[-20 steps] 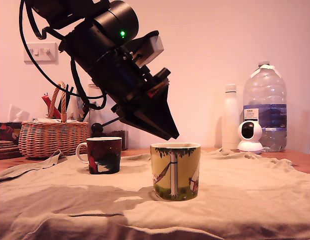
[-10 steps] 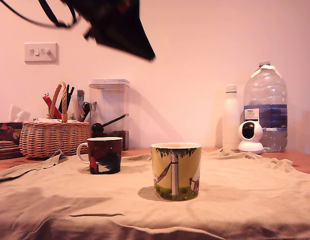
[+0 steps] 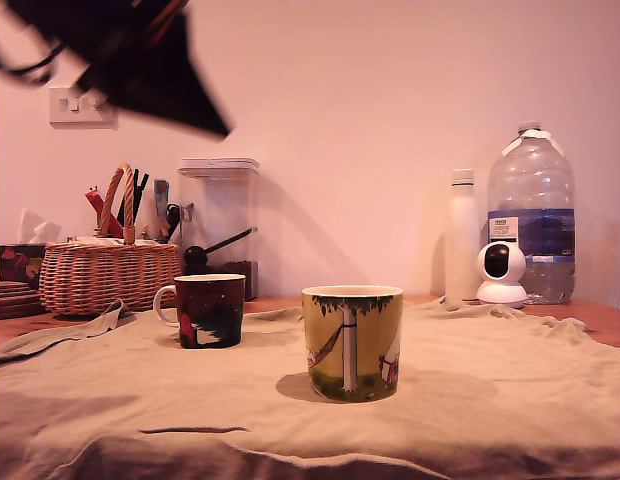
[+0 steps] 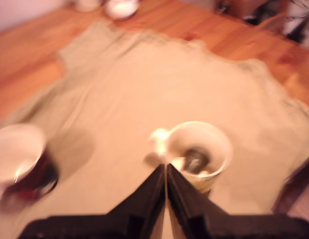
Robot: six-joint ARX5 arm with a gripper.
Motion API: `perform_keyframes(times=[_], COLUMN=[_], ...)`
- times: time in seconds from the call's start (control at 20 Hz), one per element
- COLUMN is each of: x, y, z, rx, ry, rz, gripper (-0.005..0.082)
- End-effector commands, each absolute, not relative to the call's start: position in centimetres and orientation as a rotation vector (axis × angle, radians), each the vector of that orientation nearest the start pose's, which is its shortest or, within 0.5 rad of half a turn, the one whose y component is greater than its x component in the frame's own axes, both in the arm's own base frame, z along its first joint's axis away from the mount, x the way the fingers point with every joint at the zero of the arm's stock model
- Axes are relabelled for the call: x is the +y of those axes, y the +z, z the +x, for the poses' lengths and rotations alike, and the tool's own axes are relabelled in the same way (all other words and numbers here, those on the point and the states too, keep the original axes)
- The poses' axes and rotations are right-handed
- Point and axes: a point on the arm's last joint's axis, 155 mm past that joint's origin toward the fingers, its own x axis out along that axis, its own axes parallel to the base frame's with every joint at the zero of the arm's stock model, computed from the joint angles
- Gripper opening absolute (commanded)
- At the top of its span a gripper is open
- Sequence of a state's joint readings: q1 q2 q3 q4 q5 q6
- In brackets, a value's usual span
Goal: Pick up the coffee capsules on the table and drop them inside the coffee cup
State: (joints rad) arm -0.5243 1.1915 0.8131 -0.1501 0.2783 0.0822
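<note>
gripper (image 4: 166, 172) has risen clear, jaws together and empty; below them, coffee cup (image 4: 200, 153) holds a dark capsule (image 4: 194, 158); drop apparently done.

Warm pinkish indoor light, fairly bright. Gripper (image 3: 205, 122) motion-blurred in exterior view; whole wrist view soft, smeared. Soft shadow beside coffee cup (image 3: 351, 342).

A matt, creased tan cloth (image 3: 490, 400) is covering the glossy reddish wood surface (image 4: 25, 55) below the claw (image 4: 166, 172), whose dark fingers are looking like matt plastic. Under its tips, the coffee cup (image 3: 352, 342) is showing glazed, shiny ceramic. Well off to one side, a woven wicker basket (image 3: 105, 275) is looking rough.
</note>
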Motion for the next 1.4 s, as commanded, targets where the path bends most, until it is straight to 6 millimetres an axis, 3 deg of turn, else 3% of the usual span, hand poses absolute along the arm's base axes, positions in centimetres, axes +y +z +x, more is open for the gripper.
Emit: perform_keyframes(times=[0.0, 0.4, 0.75, 1.35], x=[-22.4, -17.2, -11.7, -6.5], y=[18.6, 16.2, 14.2, 15.8], z=[30.5, 30.7, 29.6, 25.5], rx=[0.496, 0.490, 0.468, 0.291], ry=[-0.777, -0.631, -0.476, -0.278], rz=[0.118, 0.019, -0.061, -0.101], gripper=[-0.0024, -0.0024, -0.0024, -0.0024])
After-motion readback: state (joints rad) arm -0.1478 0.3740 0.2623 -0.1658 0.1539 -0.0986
